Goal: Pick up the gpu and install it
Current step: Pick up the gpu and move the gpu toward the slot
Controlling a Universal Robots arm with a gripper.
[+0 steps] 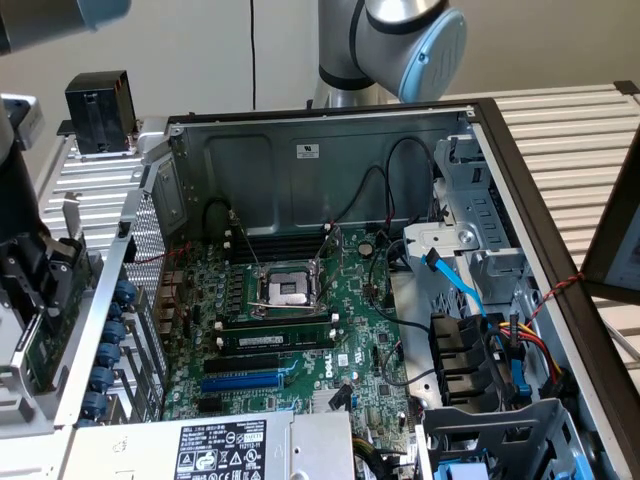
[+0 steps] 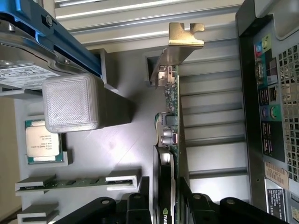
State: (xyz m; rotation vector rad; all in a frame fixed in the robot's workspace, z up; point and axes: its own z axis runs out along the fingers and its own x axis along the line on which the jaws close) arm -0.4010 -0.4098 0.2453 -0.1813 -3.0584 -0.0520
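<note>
We are seeing the gripper [image 2: 174, 193] at the exterior view's left, its jaws open around the gpu [image 1: 45, 345]. The card is standing just outside the open case [image 1: 330, 150], in the grey tray [image 2: 126, 144]. Rightward, the motherboard [image 1: 350, 330] is lying inside the case, apart from the card.

Green gpu [image 2: 174, 100], green motherboard [image 1: 365, 335], blue cable [image 1: 455, 277]
</note>
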